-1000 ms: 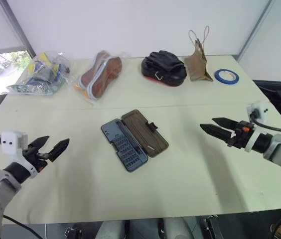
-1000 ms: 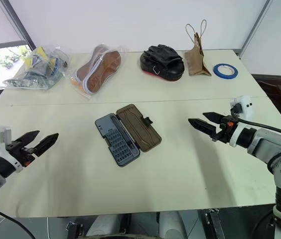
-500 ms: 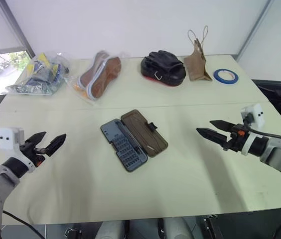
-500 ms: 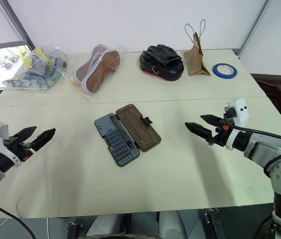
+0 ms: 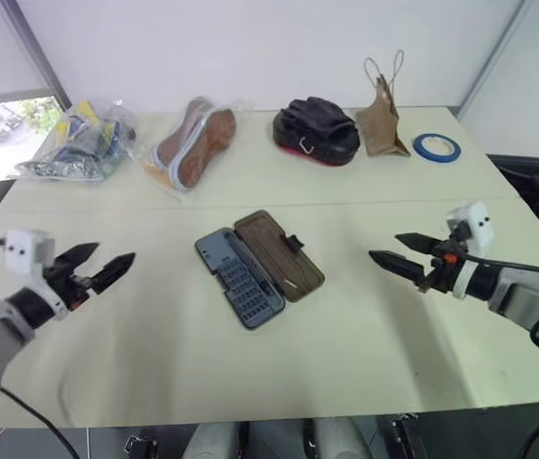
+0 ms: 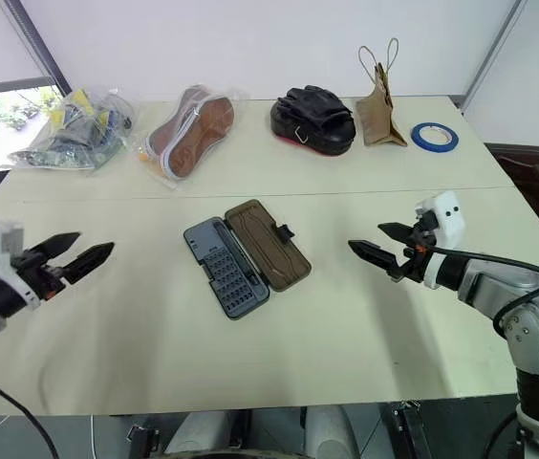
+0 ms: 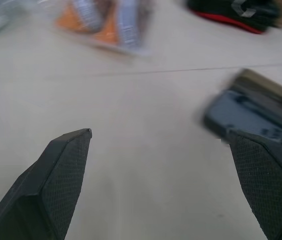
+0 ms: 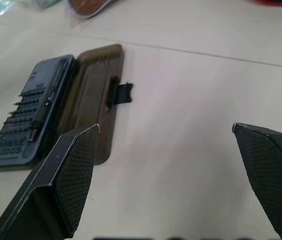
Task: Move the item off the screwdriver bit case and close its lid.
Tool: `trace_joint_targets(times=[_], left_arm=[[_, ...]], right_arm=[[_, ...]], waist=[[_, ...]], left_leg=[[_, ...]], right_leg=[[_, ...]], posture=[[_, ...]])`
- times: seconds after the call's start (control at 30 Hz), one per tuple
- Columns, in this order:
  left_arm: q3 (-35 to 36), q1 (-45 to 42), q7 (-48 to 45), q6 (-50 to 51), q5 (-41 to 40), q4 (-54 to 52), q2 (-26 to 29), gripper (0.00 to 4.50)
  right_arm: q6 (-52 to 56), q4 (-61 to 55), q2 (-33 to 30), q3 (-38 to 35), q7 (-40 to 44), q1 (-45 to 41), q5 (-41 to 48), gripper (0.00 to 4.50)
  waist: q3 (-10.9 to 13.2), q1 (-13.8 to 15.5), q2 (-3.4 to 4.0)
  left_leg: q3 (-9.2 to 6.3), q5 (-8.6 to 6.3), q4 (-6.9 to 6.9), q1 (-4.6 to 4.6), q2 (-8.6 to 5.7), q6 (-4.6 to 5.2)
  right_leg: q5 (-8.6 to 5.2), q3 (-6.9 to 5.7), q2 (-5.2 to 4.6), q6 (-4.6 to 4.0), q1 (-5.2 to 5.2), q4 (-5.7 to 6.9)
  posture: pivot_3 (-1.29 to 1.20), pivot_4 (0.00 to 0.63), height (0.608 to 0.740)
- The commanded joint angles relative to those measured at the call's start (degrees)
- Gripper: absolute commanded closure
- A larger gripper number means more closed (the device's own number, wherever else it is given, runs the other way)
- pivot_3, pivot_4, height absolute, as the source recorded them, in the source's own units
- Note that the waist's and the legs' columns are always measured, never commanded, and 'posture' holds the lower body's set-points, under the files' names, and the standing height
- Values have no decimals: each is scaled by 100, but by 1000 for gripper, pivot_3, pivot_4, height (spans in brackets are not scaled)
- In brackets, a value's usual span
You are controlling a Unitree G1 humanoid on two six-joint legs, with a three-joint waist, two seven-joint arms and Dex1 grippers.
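Before us, a pale table [image 5: 365, 335] carries an open screwdriver bit case [image 5: 258, 269]. Beyond the case we see a row: a clear bag of packets [image 5: 76, 143] farthest to its left, wrapped brown insoles [image 5: 193, 145], a black padded mitt [image 5: 315, 129], a paper bag [image 5: 382, 124] and blue tape [image 5: 437, 147] farthest to its right.

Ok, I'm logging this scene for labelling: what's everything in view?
table: 1, cream, under everything
screwdriver bit case: 1, blue-grey tray with brown lid, open, table centre
plastic bag of packets: 1, clear, blue-yellow contents, far left
wrapped insoles: 1 pack, brown-orange, beside that bag
padded item: 1, black with red trim, far centre
paper bag: 1, brown, far right
tape roll: 1, blue, far right corner
left gripper: 1, black, jaws open, left of the case
right gripper: 1, black, jaws open, right of the case
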Motion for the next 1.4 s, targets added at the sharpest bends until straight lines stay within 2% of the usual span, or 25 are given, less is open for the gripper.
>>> trace_joint_targets(times=[0.03, 0.2, 0.3, 0.43, 0.53, 0.63, 0.77, 0.97, 1.07, 1.3, 1.4], left_arm=[[-644, -465, -1217, 233, -346, -43, 606, 0], [-1307, -782, -2149, 243, -205, 202, 1116, 0], [-1746, -1061, -2572, 224, -79, 344, 1306, 0], [-1968, -1374, -2452, 81, 88, 522, 1051, 0], [-2030, -1373, -2372, 0, 193, 510, 888, 0], [-1984, -1296, -2297, -10, 205, 423, 788, 0], [-1852, -1182, -2124, -17, 189, 345, 674, 0], [-1747, -917, -2005, 20, 101, 135, 633, 0], [-1748, -899, -1982, 44, 76, 88, 630, 0], [-1801, -952, -1934, -30, 170, 126, 575, 0], [-1810, -963, -1887, -59, 207, 134, 533, 0]], right_arm=[[-144, -297, -127, 264, 0, -95, -251, 53], [305, -604, 13, 782, -678, -492, -635, 53], [1381, -799, 784, 1230, -1838, -1337, -755, 53], [1975, -677, 1821, 1549, -2595, -2079, -934, 53], [2194, -585, 2257, 1729, -2840, -2282, -1090, 53], [2213, -599, 2216, 2264, -2792, -2189, -1313, 53], [1963, -475, 1894, 2864, -2629, -1877, -1717, 53], [1676, -315, 1551, 3192, -2333, -1588, -2066, 53], [1494, -148, 1539, 3266, -2187, -1520, -2199, 951], [1112, 225, 1469, 3689, -1875, -1569, -2609, 4477], [860, 394, 1349, 3840, -1709, -1577, -2860, 4477]], waist=[[2, -11, 3], [16, -88, 27], [19, -103, 29], [22, -46, 34], [20, -37, 32], [20, -45, 31], [20, -56, 32], [20, -70, 32], [19, -67, 31], [12, -65, 26], [9, -67, 23]], left_leg=[[1, 0, 0, -1, -1, 0], [9, -2, -5, -2, 1, 4], [8, 1, -7, -4, 13, -1], [-4, 4, -12, -8, 15, -5], [-4, 4, -11, -37, -1, -6], [-4, 12, 1, -92, -16, -19], [-1, 15, -4, -93, -16, -24], [0, 5, -3, -83, -11, -4], [-2, 5, -3, -79, -7, -4], [-2, 5, 1, -72, -7, -4], [-2, 5, 1, -67, -6, -4]], right_leg=[[0, 0, -1, 0, -1, -3], [1, 11, 0, 1, -13, 2], [3, 14, 3, -3, -22, 7], [4, 10, 19, -6, -28, 11], [16, 9, 4, 13, -53, 13], [19, 8, -8, 16, -104, 19], [18, 8, -8, 16, -104, 12], [19, 7, -3, 16, -98, 19], [19, 4, 1, 16, -94, 21], [19, 3, 2, 16, -84, 22], [19, 3, 3, 16, -81, 23]], posture=[[0, 150, 740], [0, 150, 740], [0, 150, 740], [0, 150, 740], [0, 150, 740], [0, 150, 740], [0, 150, 740], [0, 150, 740], [0, 150, 740], [0, 150, 740], [0, 150, 740]])
